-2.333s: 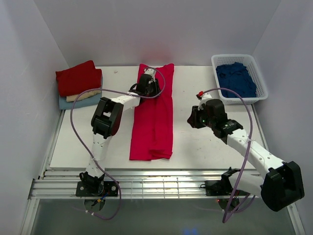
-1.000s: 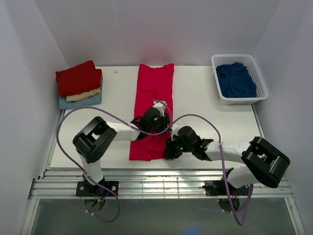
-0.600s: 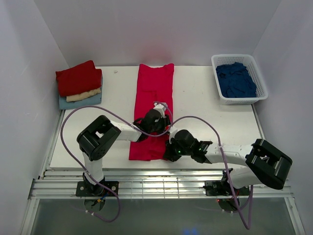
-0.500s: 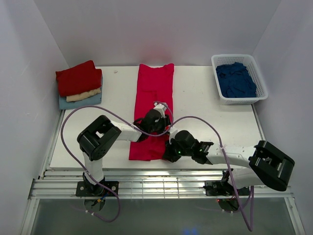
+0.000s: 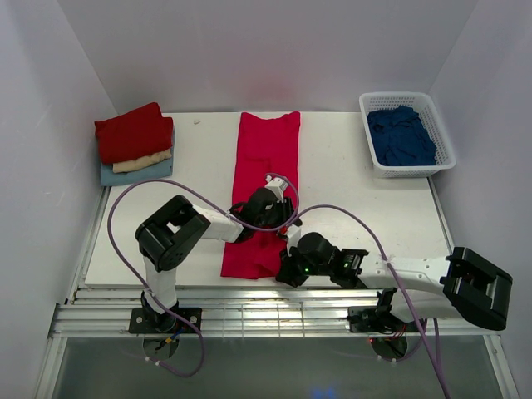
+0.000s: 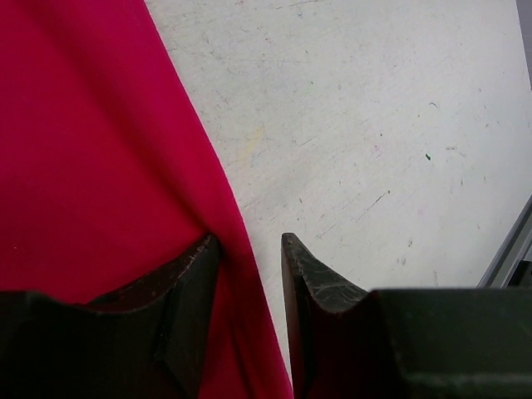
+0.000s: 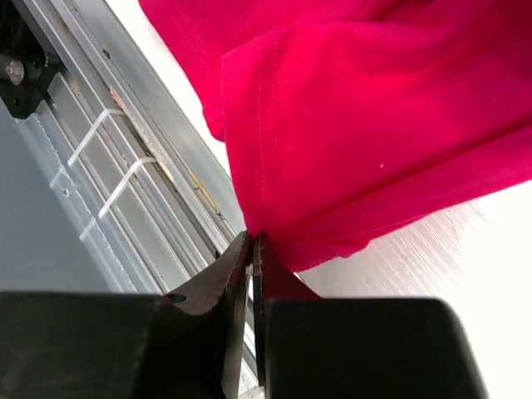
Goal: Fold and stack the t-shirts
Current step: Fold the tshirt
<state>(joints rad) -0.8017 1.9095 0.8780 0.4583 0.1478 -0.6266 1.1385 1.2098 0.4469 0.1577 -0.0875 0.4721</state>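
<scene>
The crimson t-shirt [image 5: 268, 158] lies as a long narrow strip running from the back of the table towards the front. My left gripper [image 5: 280, 219] is at the strip's right edge, about the middle; in the left wrist view its jaws [image 6: 249, 241] stand a little apart with the shirt's edge [image 6: 100, 150] between them. My right gripper [image 5: 286, 271] is at the strip's near right corner. In the right wrist view it [image 7: 252, 238] is shut on the hemmed corner of the shirt [image 7: 366, 125], which hangs bunched from the tips.
A stack of folded shirts sits at the back left: dark red [image 5: 133, 133] over cream [image 5: 143, 162] over pale blue [image 5: 137, 173]. A white lattice basket [image 5: 397, 97] with a navy shirt [image 5: 401, 137] stands at the back right. The metal rails of the table's front edge [image 7: 125, 183] lie just below the right gripper.
The left gripper came from the shirt's far end to its middle right edge. The right gripper came in to the near right corner, closed on it and drew it nearer; the strip shifted slightly right.
</scene>
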